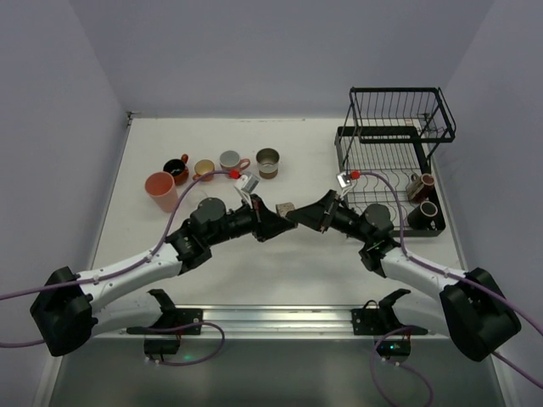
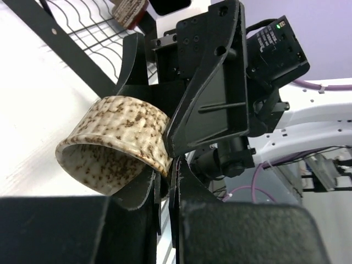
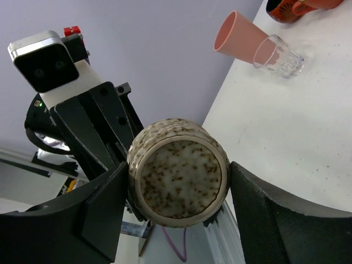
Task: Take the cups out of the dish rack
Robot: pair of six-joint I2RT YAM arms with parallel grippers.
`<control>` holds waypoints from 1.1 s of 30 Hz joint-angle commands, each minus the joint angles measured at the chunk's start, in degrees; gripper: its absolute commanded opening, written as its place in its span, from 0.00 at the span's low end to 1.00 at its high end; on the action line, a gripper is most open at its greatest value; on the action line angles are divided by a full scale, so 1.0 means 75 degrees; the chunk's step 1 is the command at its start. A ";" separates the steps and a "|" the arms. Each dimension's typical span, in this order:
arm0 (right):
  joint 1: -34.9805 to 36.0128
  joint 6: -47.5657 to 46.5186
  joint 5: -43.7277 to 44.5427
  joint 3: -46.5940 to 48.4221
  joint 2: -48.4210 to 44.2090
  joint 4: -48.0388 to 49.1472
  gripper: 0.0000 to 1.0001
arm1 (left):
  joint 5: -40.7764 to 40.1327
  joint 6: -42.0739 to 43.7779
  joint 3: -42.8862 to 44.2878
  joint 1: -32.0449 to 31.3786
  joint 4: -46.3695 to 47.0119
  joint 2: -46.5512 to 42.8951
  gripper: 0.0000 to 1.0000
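A cream speckled cup (image 1: 284, 209) hangs above mid-table between my two grippers. My left gripper (image 1: 275, 217) is shut on its rim: in the left wrist view the cup (image 2: 113, 146) has its wall pinched between the jaws (image 2: 165, 190). My right gripper (image 1: 299, 212) is letting go of the cup's sides; in the right wrist view the cup's base (image 3: 179, 173) sits between its fingers (image 3: 104, 214). The black wire dish rack (image 1: 399, 127) stands at the far right, with a brown mug (image 1: 422, 185) and a dark mug (image 1: 424, 213) on its lower tray.
Several cups stand at the far left: salmon pink (image 1: 161, 191), dark with an orange handle (image 1: 176, 170), orange-tan (image 1: 204, 169), grey (image 1: 230, 160) and olive-brown (image 1: 267, 161). A clear glass (image 3: 278, 55) stands beside the pink cup (image 3: 239, 36).
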 commanded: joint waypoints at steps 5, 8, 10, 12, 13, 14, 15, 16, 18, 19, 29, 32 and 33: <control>0.0125 -0.0865 0.0377 0.0131 -0.0765 -0.1114 0.92 | -0.3456 0.2189 0.1974 -0.0065 -0.4421 0.0362 0.00; 0.0125 -0.2013 0.1372 0.0518 -0.1678 -0.3340 0.98 | -0.4644 0.2589 0.2597 0.0110 -0.5936 0.1266 0.00; 0.0136 -0.2462 0.2085 0.0636 -0.2277 -0.4510 0.99 | -0.4592 0.2578 0.2936 0.0437 -0.6606 0.2025 0.00; 0.0125 -0.3025 0.2404 0.0801 -0.2547 -0.5100 0.99 | -0.4136 0.2601 0.3102 0.1023 -0.6772 0.2438 0.00; 0.0125 -0.3142 0.2522 0.0836 -0.2745 -0.5498 0.99 | -0.4006 0.2636 0.3253 0.1176 -0.6784 0.2788 0.00; 0.0136 -0.3294 0.2627 0.0813 -0.2817 -0.5594 0.99 | -0.4051 0.2729 0.3359 0.1398 -0.6795 0.2965 0.00; 0.0136 -0.3331 0.2652 0.0766 -0.2899 -0.5619 0.99 | -0.4191 0.2776 0.3511 0.1481 -0.7027 0.3176 0.00; 0.0125 -0.3354 0.2652 0.0731 -0.2992 -0.5677 0.99 | -0.4367 0.2823 0.3698 0.1529 -0.7157 0.3619 0.00; 0.0136 -0.3436 0.2617 0.0661 -0.3052 -0.5747 0.99 | -0.4777 0.2998 0.4237 0.1658 -0.7415 0.4055 0.00; 0.0136 -0.3460 0.2617 0.0637 -0.3075 -0.5759 0.99 | -0.4825 0.3046 0.4390 0.1693 -0.7602 0.4463 0.00; 0.0136 -0.3776 0.2710 0.0496 -0.3087 -0.5818 0.99 | -0.4814 0.3550 0.5551 0.2220 -0.8389 0.5873 0.00; 0.0125 -0.3858 0.2792 0.0532 -0.3075 -0.5888 0.99 | -0.4544 0.3644 0.5668 0.2431 -0.8517 0.6014 0.11; 0.0136 -0.3882 0.2816 0.0532 -0.3075 -0.5911 0.99 | -0.4579 0.3679 0.5738 0.2466 -0.8657 0.6060 0.13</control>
